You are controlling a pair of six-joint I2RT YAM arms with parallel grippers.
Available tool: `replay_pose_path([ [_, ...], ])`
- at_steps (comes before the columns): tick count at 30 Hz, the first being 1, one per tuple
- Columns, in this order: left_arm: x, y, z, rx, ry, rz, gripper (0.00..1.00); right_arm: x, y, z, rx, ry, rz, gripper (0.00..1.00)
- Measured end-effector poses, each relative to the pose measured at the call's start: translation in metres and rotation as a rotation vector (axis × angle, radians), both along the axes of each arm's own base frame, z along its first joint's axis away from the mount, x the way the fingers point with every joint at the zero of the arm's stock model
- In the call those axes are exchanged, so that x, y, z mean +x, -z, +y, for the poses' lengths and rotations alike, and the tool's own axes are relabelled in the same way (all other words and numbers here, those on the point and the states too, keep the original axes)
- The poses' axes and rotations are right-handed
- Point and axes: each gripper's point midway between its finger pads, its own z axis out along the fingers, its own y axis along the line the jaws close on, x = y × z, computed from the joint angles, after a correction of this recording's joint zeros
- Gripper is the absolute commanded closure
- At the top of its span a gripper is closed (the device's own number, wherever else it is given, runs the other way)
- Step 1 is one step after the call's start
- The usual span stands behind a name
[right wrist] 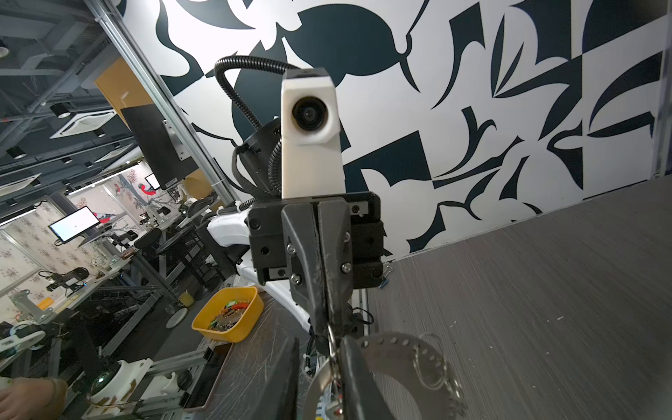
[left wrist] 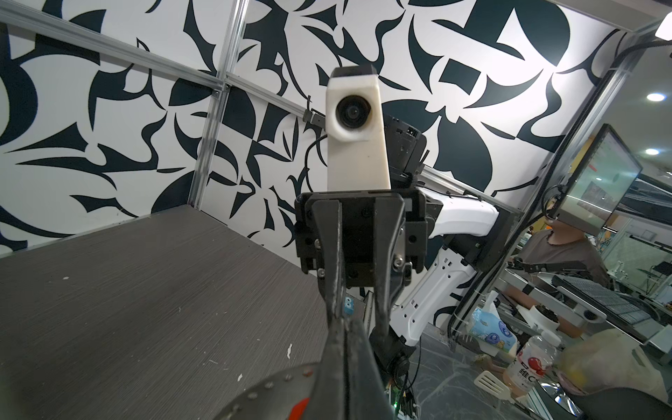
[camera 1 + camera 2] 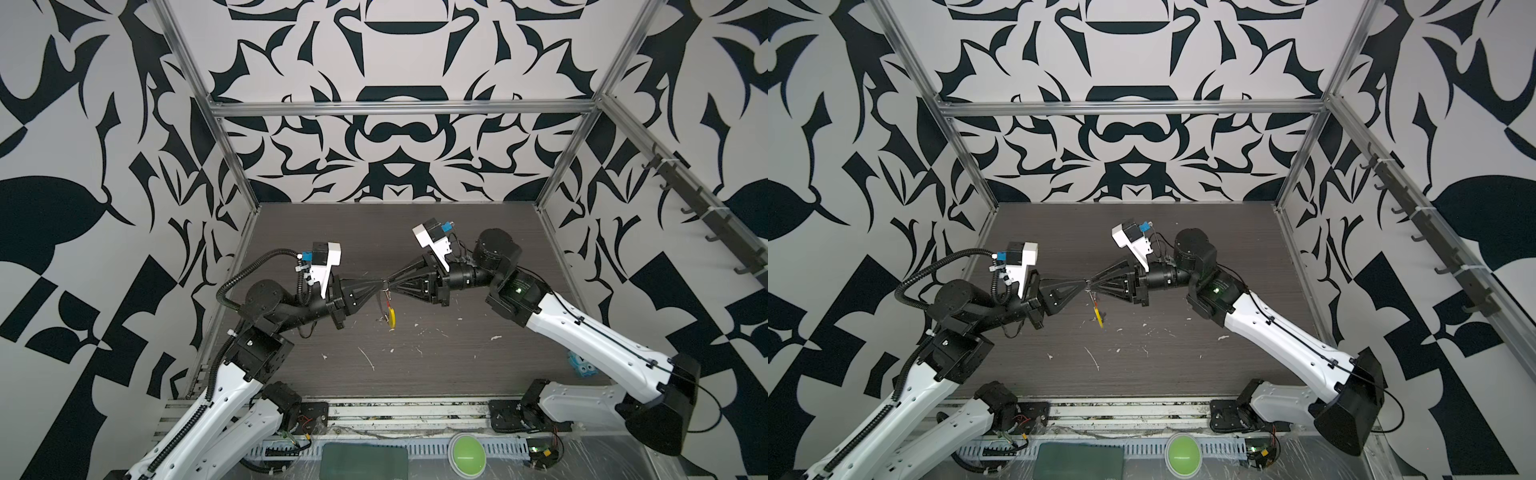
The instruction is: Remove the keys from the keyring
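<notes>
We note both arms meeting tip to tip above the table (image 3: 457, 374), left gripper (image 3: 379, 285) pressed together on the keyring (image 3: 391, 318) wire, right gripper (image 3: 390, 287) jaws slightly apart astride it, yellow sleeve and red-headed key (image 3: 388, 306) dangling beneath

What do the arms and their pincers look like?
The left arm and the right arm have white shells and black joints. A black ribbed hose runs along the left one. The left pincer and right pincer are black, open-framed triangles tapering to narrow tips.
</notes>
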Motion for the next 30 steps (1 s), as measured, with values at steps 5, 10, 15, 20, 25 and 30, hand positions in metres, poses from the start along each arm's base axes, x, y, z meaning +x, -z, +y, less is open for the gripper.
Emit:
replay_pose_path([
  [5, 0.0, 0.0, 0.0, 0.0, 0.0, 0.0, 1.0, 0.0, 0.001, 0.0, -0.005, 0.0, 0.005, 0.79],
  [10, 0.0, 0.0, 0.0, 0.0, 0.0, 0.0, 1.0, -0.001, 0.004, 0.001, -0.014, -0.002, 0.014, 0.81],
  [15, 0.0, 0.001, 0.0, 0.001, 0.001, 0.002, 1.0, 0.0, 0.009, 0.004, -0.028, -0.005, 0.027, 0.86],
  [20, 0.001, 0.001, -0.001, 0.002, 0.002, 0.008, 1.0, 0.001, 0.012, 0.005, -0.035, -0.002, 0.024, 1.0],
  [25, 0.003, 0.004, -0.002, 0.008, 0.001, 0.025, 0.89, 0.002, 0.015, 0.005, -0.048, 0.009, 0.02, 1.0],
  [30, 0.006, 0.013, -0.002, 0.036, -0.009, 0.056, 0.54, 0.006, 0.027, 0.001, -0.142, 0.061, 0.025, 1.0],
])
